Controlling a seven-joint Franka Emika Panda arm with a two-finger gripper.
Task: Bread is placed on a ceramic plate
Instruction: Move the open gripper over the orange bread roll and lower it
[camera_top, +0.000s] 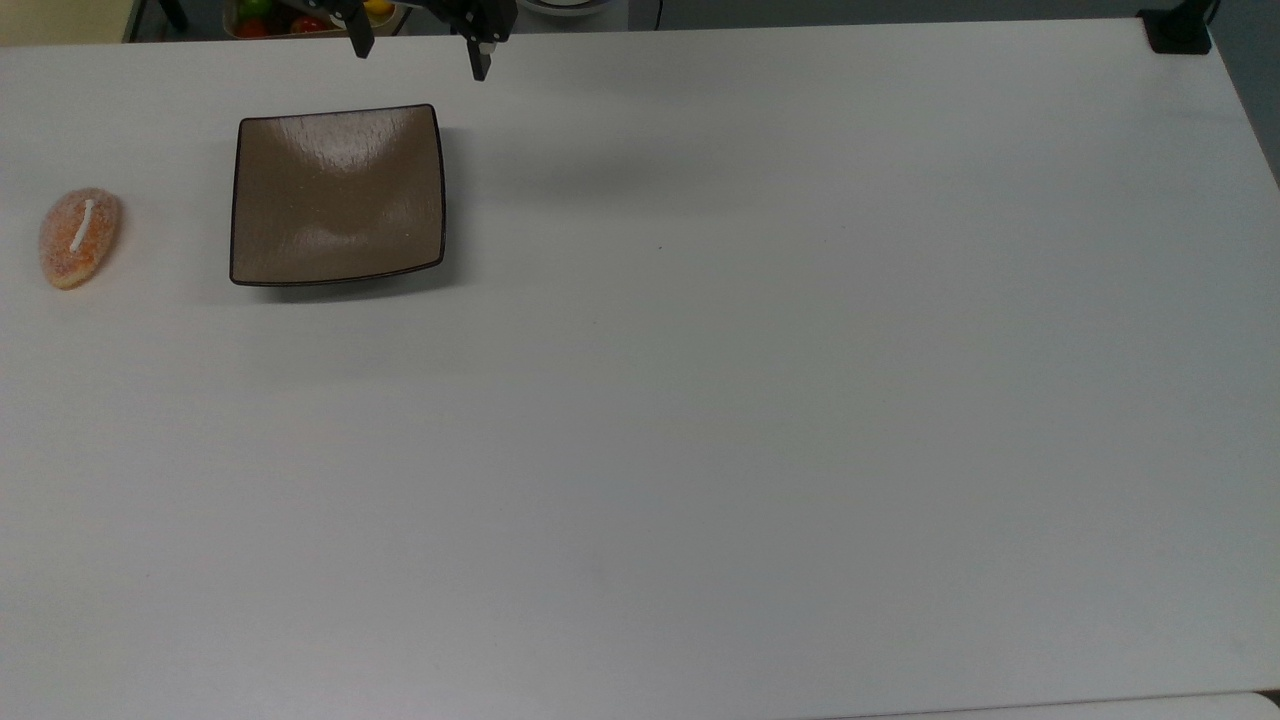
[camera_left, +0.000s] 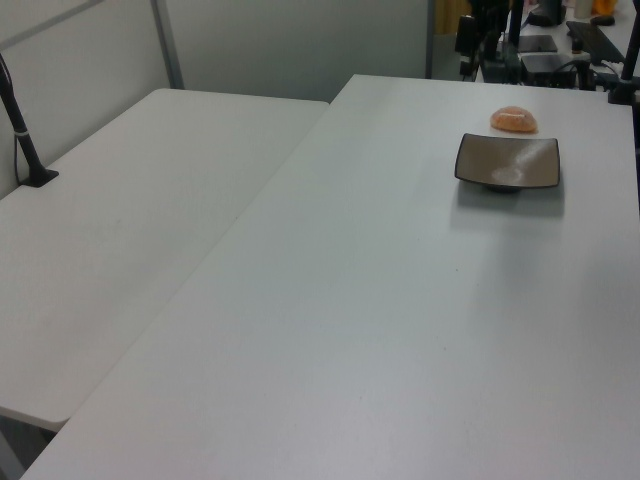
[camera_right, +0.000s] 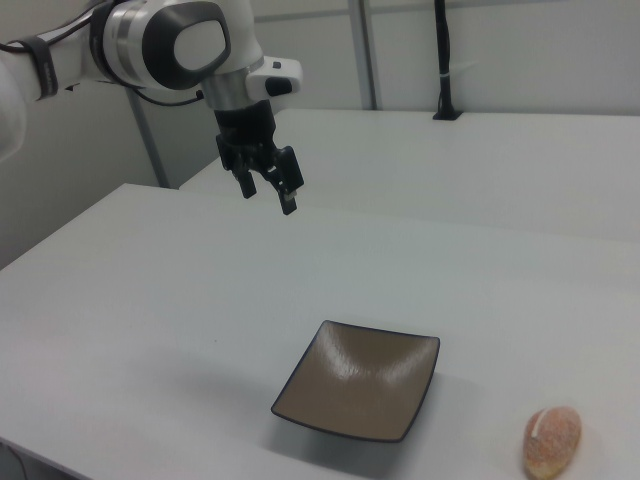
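The bread (camera_top: 80, 237), a small oval orange-pink bun with a white stripe, lies on the table near the top view's left edge. It is clear of the ceramic plate (camera_top: 338, 195), a square glossy brown dish with a dark rim and nothing on it. My gripper (camera_top: 421, 55) hangs open and holds nothing, at the table's far edge just beyond the plate's far right corner. In the right view the gripper (camera_right: 268, 197) hovers well above the table behind the plate (camera_right: 358, 380), and the bread (camera_right: 552, 441) sits at the lower right. The left view has the bread (camera_left: 513, 119) just past the plate (camera_left: 508, 162).
A bin of colourful fruit (camera_top: 300, 15) sits beyond the table's far edge by the arm. A black mount (camera_top: 1180, 30) stands at the table's far right corner in the top view. A second white table (camera_left: 120, 220) adjoins, with a black post (camera_left: 25, 140) on it.
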